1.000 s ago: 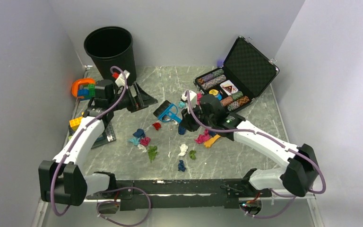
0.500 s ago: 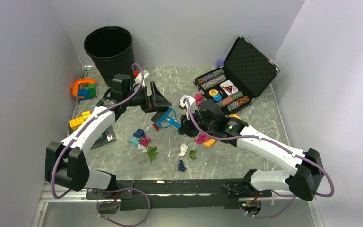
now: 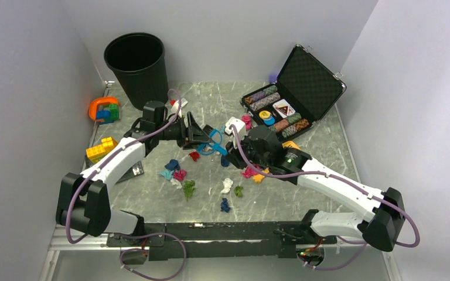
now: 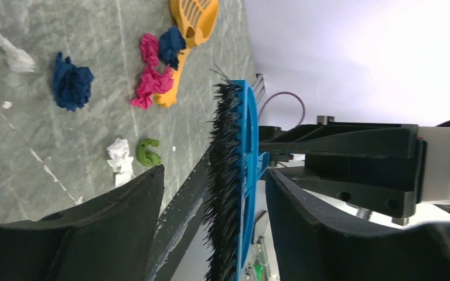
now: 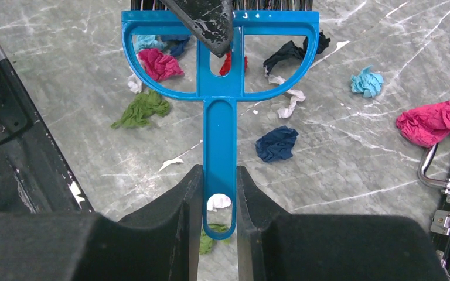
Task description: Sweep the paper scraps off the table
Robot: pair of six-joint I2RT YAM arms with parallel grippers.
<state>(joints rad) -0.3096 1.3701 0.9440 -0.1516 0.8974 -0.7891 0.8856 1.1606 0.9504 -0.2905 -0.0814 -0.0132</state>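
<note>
My right gripper is shut on the handle of a blue brush with black bristles, holding it above the table. My left gripper is open and straddles the brush head, its jaws on either side of the bristles and blue back. In the top view the two grippers meet at the brush in mid-table. Paper scraps lie below: pink, green, dark blue, teal, and several more toward the near edge.
A black bin stands at the back left. An open case of poker chips sits at the back right. Toy bricks lie on the left. An orange slotted scoop lies among pink scraps near my right arm.
My left arm has swung right from beside the bin to the brush head, and its jaws have narrowed around it. My right gripper has kept its hold on the handle.
</note>
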